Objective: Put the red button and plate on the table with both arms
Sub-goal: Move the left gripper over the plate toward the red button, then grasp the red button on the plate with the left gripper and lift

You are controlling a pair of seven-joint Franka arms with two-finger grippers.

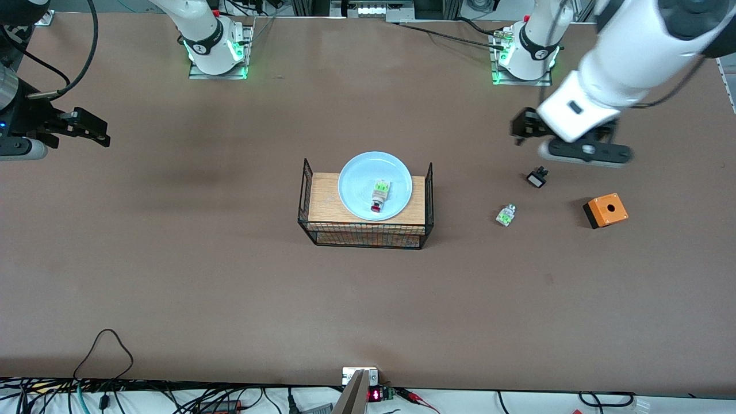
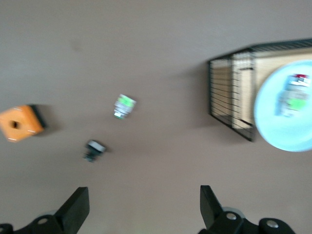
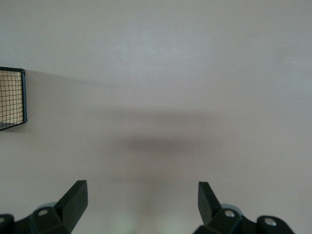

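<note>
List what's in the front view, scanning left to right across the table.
right gripper → wire rack with the plate and red button → white-green part → black part → orange box

One plate (image 1: 375, 185); one red button (image 1: 379, 196); one wire rack (image 1: 365, 233); one orange box (image 1: 605, 210); two loose small parts (one white-green (image 1: 506, 215), one black (image 1: 537, 177)).

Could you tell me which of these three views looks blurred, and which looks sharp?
Left wrist view: smeared, the plate and red button soft-edged. Front view: table things crisp, only the left hand blurred. Right wrist view: sharp, with soft shadows on the table.
</note>
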